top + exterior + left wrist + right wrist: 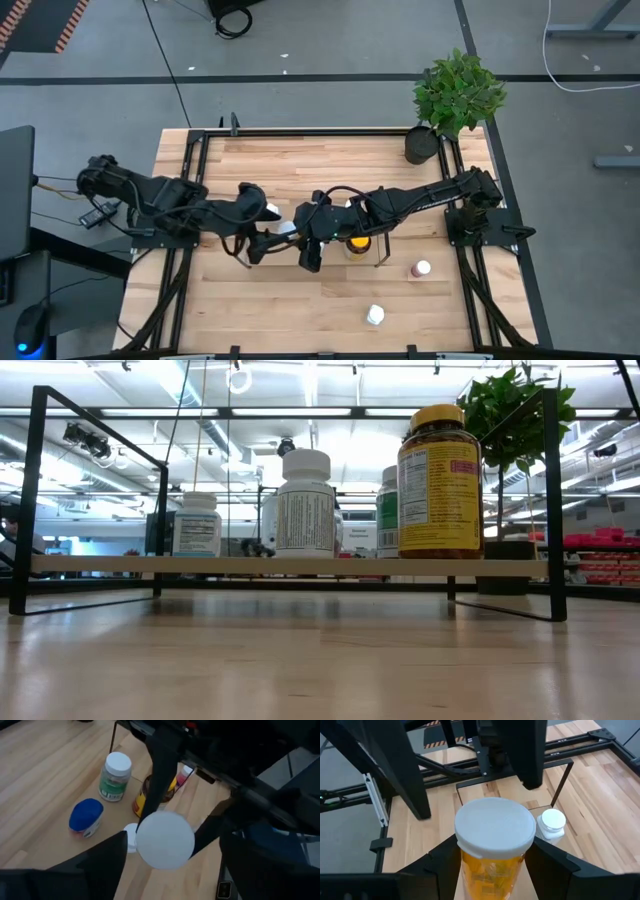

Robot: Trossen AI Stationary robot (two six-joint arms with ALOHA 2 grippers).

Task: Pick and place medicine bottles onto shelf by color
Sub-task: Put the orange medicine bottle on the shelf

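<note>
My right gripper (310, 255) is shut on an orange see-through bottle with a white cap (492, 832) over the shelf (300, 565). My left gripper (256, 248) is open at the shelf's left end. A white bottle cap (165, 840) sits between its fingers with a gap on each side. The amber bottle with the yellow cap (440, 480), a white bottle (305, 505), a green-labelled bottle (115, 775) and another white bottle (196, 525) stand on their bases at the shelf. A blue-capped bottle (86, 815) stands near them. My right gripper pinches the orange bottle's body just under the white cap (492, 870) between its two fingers, one on each side. The cap is up. The bottle's base is hidden below the fingers.
A pink bottle with a white cap (421, 268) and a white bottle (375, 315) stand on the near right of the table. A potted plant (455, 95) stands at the far right corner. A black frame (190, 135) edges the table. The two grippers are close together.
</note>
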